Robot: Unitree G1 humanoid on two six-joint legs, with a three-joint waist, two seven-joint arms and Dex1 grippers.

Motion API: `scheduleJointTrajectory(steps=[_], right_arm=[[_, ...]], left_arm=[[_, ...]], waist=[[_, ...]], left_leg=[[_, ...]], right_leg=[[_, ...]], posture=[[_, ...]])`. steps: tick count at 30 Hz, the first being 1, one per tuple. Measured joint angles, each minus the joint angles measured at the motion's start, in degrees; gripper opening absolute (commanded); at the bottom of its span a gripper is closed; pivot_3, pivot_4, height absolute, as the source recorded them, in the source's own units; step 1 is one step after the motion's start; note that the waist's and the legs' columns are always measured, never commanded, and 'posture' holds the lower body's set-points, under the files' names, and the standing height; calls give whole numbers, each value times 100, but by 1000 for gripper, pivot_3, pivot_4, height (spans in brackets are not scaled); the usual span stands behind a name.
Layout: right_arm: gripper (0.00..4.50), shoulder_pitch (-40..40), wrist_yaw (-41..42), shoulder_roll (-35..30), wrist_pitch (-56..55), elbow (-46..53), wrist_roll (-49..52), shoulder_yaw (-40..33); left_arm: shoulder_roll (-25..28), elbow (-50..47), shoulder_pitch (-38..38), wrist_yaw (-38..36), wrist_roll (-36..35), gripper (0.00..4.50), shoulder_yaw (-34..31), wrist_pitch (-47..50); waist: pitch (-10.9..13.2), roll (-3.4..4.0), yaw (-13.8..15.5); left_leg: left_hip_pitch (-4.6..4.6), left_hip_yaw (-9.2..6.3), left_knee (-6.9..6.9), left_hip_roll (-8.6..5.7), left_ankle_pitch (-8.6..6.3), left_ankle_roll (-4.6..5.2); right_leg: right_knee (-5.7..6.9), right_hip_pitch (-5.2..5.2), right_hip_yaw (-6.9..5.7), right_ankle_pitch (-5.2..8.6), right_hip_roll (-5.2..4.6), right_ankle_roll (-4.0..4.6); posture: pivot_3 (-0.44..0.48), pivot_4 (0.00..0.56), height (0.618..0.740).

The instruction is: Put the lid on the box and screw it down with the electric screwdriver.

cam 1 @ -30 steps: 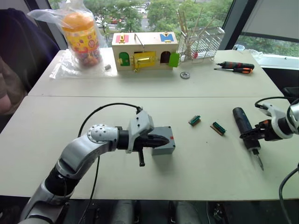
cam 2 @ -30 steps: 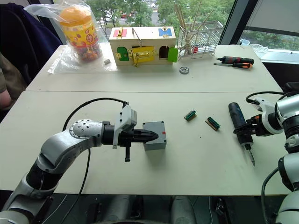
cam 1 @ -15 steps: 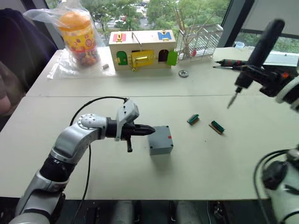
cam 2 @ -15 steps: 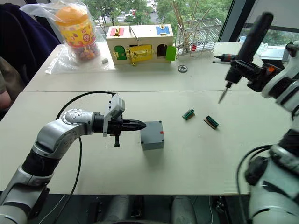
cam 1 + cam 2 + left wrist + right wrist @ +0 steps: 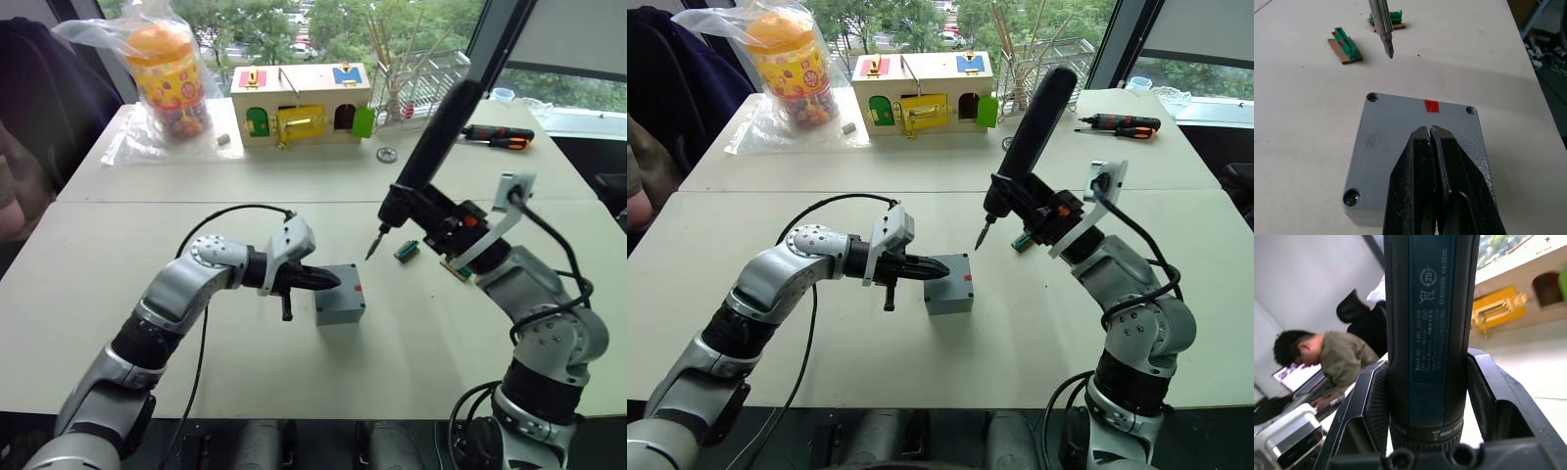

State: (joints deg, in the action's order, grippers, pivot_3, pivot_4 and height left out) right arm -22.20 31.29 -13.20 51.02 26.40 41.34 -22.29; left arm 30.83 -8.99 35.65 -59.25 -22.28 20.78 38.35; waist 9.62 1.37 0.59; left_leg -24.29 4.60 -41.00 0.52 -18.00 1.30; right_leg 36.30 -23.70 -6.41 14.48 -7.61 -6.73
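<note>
The grey box (image 5: 340,298) sits mid-table with the lid (image 5: 1396,142) lying flat on top, screw holes showing at its corners and a red mark (image 5: 1431,105) at the right edge. My left gripper (image 5: 333,282) is shut, its tips (image 5: 1428,129) resting on the lid's middle. My right gripper (image 5: 428,217) is shut on the electric screwdriver (image 5: 436,137), which tilts up and away. Its metal bit (image 5: 1385,29) points down and hangs in the air just past the box's right side, touching nothing. The dark blue barrel (image 5: 1430,333) fills the gap between the right fingers (image 5: 1366,416).
Two small green connectors (image 5: 1344,43) lie to the right of the box. At the back stand a wooden box with coloured doors (image 5: 301,105), a bagged orange jar (image 5: 167,73), a wire rack (image 5: 423,83) and a hand screwdriver (image 5: 500,137). A person (image 5: 1327,357) sits to the left.
My right arm lifted the electric screwdriver off the table at the right and swung it left, so its bit now hangs by the box. My left gripper stayed shut at the box.
</note>
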Motion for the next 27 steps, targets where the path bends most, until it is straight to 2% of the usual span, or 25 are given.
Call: scheduleJointTrajectory(steps=[8,17,27], right_arm=[[1825,161,23,-130,-766,-377,-132,535],[1825,204,-43,-170,-1406,-818,-241,742],[1825,256,206,-606,-1929,-764,-523,1295]], left_arm=[[19,-90,-69,-28,207,0,49,-177],[19,-133,-127,-25,203,0,13,-158],[8,-133,-169,21,202,0,-16,-151]], waist=[[0,-1,7],[-1,-1,10],[-2,-3,9]], left_leg=[[2,-6,-1,3,0,1],[4,-9,-2,6,-1,1],[29,-11,2,13,-3,4]], right_leg=[[-1,2,1,0,-1,0],[0,3,1,0,-1,0],[-1,23,4,0,-1,1]], posture=[[0,150,706],[0,150,706],[0,150,706]])
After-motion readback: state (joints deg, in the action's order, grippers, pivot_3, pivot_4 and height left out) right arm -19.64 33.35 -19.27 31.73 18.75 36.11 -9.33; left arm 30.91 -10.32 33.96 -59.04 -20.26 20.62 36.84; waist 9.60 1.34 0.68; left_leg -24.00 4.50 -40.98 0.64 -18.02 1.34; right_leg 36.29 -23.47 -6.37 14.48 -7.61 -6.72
